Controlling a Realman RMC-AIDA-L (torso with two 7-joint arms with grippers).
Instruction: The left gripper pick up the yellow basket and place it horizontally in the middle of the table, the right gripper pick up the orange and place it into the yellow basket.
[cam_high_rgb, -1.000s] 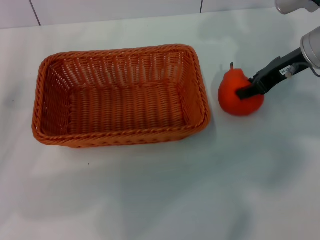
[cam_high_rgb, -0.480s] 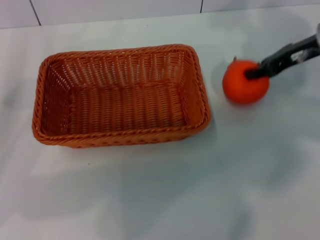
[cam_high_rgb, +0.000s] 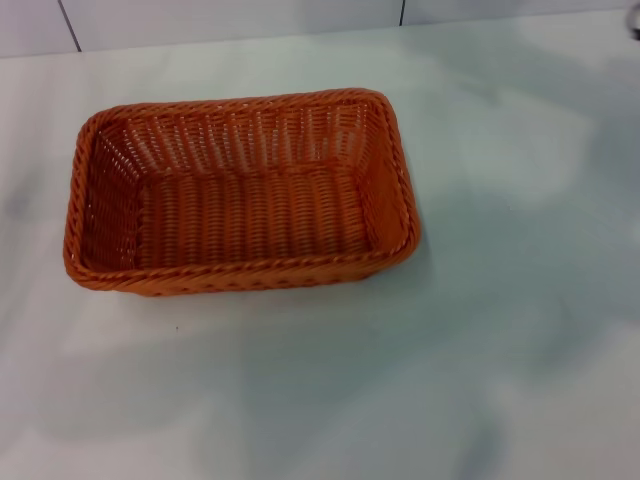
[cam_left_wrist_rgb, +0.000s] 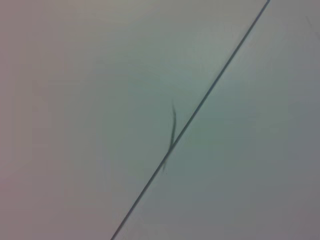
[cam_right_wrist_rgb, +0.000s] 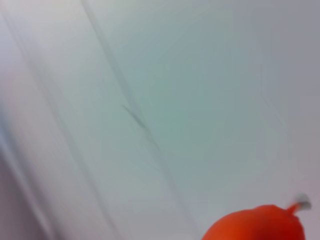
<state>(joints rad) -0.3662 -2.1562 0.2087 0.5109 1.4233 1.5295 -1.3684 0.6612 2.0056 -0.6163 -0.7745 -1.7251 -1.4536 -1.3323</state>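
Note:
The yellow basket (cam_high_rgb: 240, 190), a large orange-brown wicker basket, lies lengthwise and empty on the white table (cam_high_rgb: 480, 330), left of the middle in the head view. The orange (cam_right_wrist_rgb: 257, 224) has left the head view. It shows only in the right wrist view, close to the camera, with its short stem (cam_right_wrist_rgb: 296, 205) sticking out and pale surfaces behind it. My right gripper holds it up off the table, out of the head view past the right edge. My left gripper is in no view; the left wrist view shows only a pale surface with a thin dark seam (cam_left_wrist_rgb: 200, 107).
A pale wall with dark seams (cam_high_rgb: 68, 22) runs along the table's far edge. A small grey part of my right arm (cam_high_rgb: 635, 30) shows at the head view's top right corner.
My right gripper has lifted the orange from the table right of the basket and carried it up and to the right, out of the head view. The basket has not moved.

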